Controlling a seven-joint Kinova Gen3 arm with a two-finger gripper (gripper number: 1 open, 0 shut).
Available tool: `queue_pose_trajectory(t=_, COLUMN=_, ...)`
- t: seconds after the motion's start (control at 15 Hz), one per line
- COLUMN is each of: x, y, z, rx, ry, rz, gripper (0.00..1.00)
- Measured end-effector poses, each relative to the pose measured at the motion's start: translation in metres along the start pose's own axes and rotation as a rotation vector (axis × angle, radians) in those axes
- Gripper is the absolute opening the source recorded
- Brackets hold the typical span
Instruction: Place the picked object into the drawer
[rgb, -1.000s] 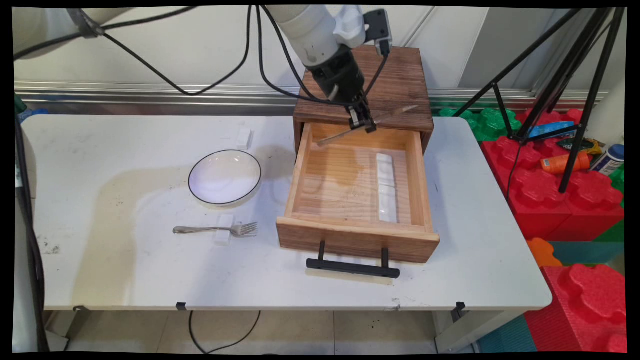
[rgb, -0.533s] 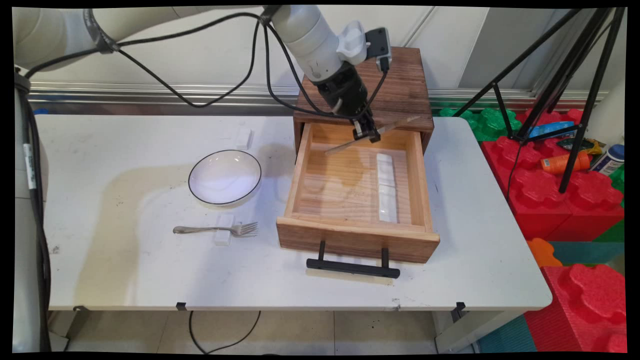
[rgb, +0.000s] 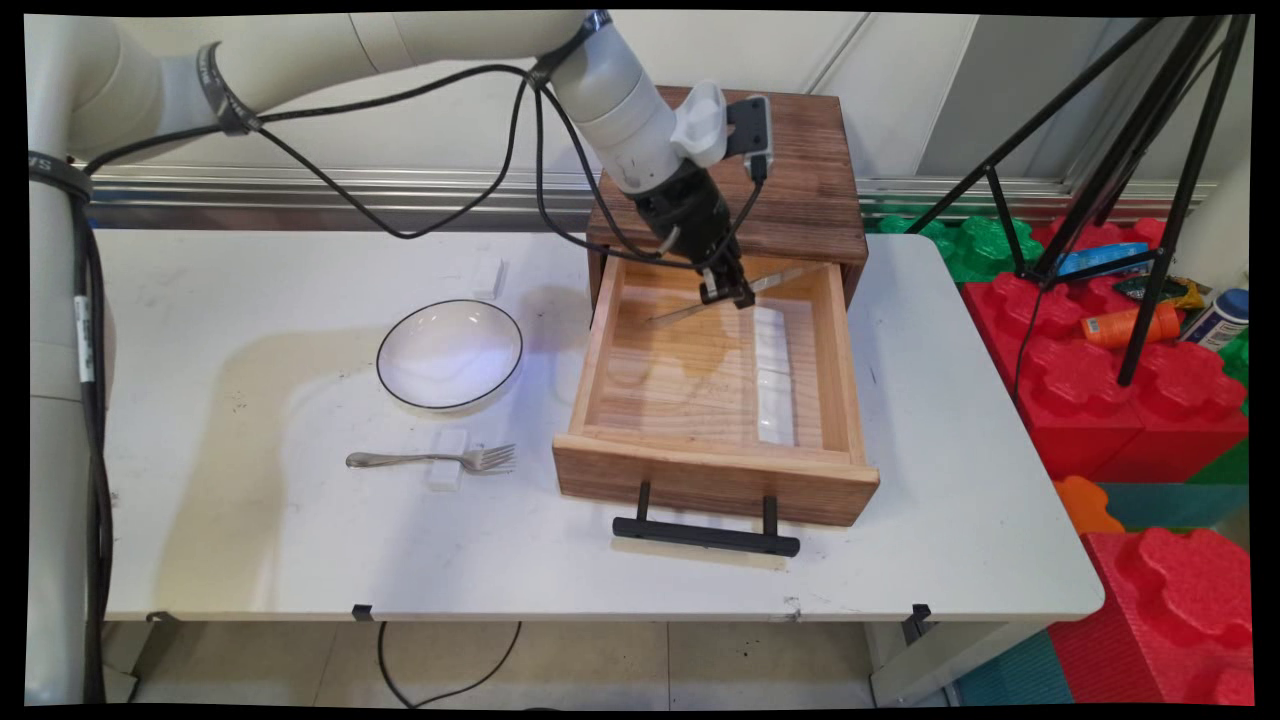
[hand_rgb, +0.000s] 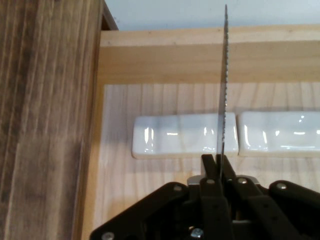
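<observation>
Over the far end of the open wooden drawer (rgb: 715, 385), the gripper (rgb: 728, 291) hangs with its fingers (hand_rgb: 210, 170) pinched tight on a table knife (rgb: 735, 293), held near the middle of its length. The hand view shows the serrated blade (hand_rgb: 223, 85) edge-on, rising from between the pads. Below it, two white ceramic rests (rgb: 773, 373) lie end to end along the drawer's right side.

Judging from this pose, lowering the knife well means keeping it level and clear of the drawer's back wall and the dark wooden cabinet (rgb: 790, 175) just behind, so that it lands across a rest, not beside it.

How high the knife sits above the drawer floor cannot be told. Its handle end is hard to separate from the wood behind it, and the hand view cuts off the second rest.

Well apart on the white table (rgb: 250, 540) sit a white bowl (rgb: 449, 353) and a fork (rgb: 430, 460) propped on its own small rest (rgb: 448, 459).
</observation>
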Motion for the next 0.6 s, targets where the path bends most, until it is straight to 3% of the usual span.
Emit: queue_pose_trajectory(t=0.6, x=-0.018, y=-0.006, z=0.033, rx=-0.011, ry=-0.021, rz=-0.012, gripper=0.0)
